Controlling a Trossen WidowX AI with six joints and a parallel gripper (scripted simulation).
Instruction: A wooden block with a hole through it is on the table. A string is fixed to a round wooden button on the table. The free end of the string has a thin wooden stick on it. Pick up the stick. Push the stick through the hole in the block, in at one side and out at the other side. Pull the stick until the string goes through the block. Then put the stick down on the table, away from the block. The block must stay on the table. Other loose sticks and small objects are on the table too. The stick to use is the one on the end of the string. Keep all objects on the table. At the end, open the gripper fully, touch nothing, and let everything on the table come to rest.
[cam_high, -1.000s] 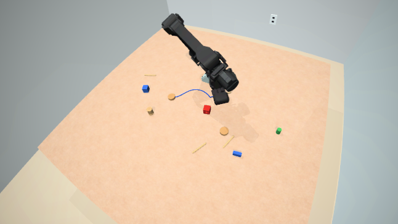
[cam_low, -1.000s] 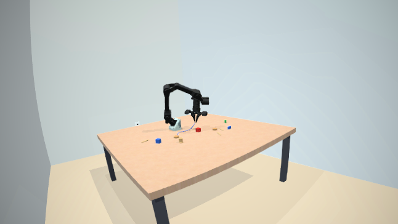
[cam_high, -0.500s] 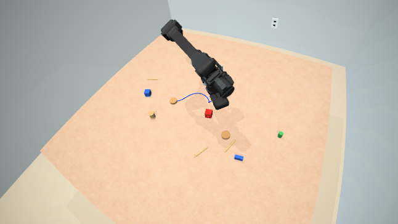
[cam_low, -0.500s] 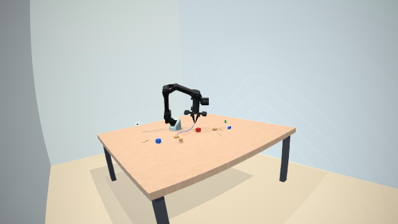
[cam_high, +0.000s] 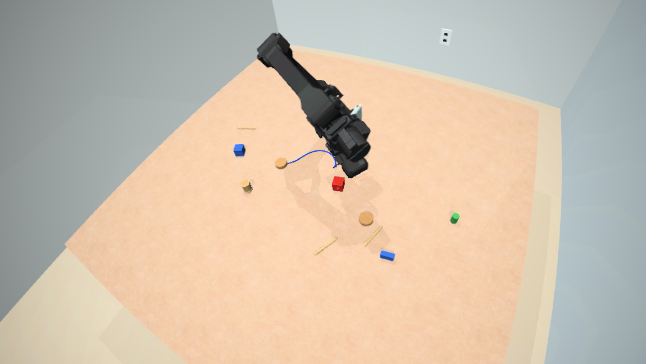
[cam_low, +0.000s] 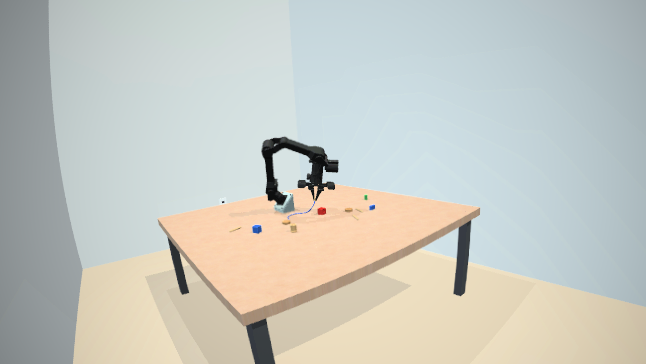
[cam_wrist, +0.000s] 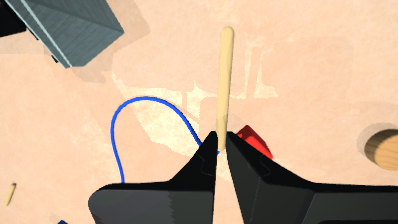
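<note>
The wrist view shows the pincer (cam_low: 315, 199) (cam_wrist: 220, 136) gripping the stick (cam_wrist: 225, 80), apparently hidden from the top.

One black jointed arm (cam_high: 295, 72) (cam_low: 297, 146), bent in an arch, its elbow higher than the gripper (cam_high: 350, 167) (cam_low: 315, 199) (cam_wrist: 220, 136). Wrist: directly above the pincer. Pincer: pointing down, raised over the table; two black tapered fingers, tips close together, closed on a stick at one end.
</note>
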